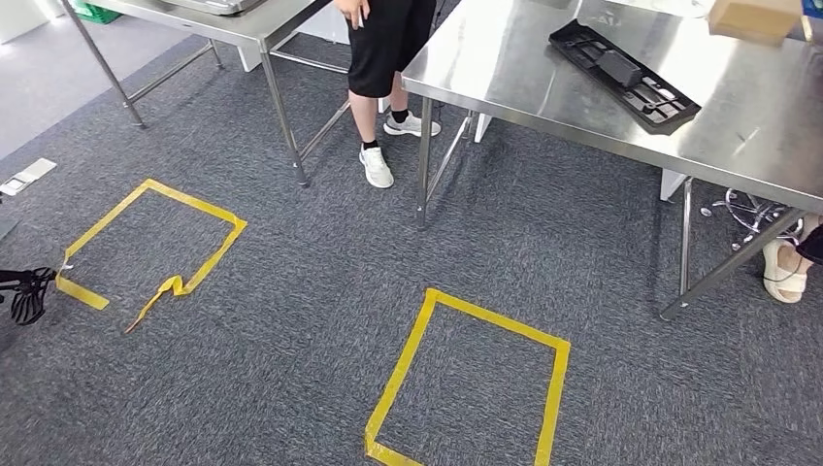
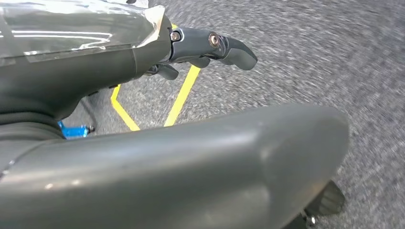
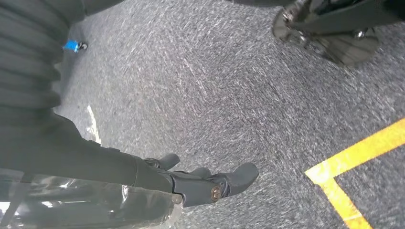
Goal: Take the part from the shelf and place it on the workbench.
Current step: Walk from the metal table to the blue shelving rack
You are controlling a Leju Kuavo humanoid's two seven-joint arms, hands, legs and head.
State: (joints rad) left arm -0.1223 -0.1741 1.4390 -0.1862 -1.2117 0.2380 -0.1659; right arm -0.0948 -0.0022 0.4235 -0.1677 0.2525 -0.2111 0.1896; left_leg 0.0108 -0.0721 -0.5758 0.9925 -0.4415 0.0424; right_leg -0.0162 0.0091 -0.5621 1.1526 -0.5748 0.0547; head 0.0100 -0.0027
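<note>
A long black moulded part [image 1: 624,73] lies on the steel workbench [image 1: 543,92] at the upper right of the head view. My left hand [image 2: 200,47] hangs over the grey carpet, its dark fingers stretched out and apart, holding nothing. My right hand [image 3: 205,183] also hangs above the carpet with its fingers extended and nothing in them. Both hands are far from the part.
Two yellow tape squares [image 1: 466,388] [image 1: 146,243] mark the carpet. A person [image 1: 383,58] stands between the workbench and a second steel table [image 1: 243,24] at the back left. A cardboard box [image 1: 755,17] sits on the workbench. Another person's foot [image 1: 784,272] shows under its right end.
</note>
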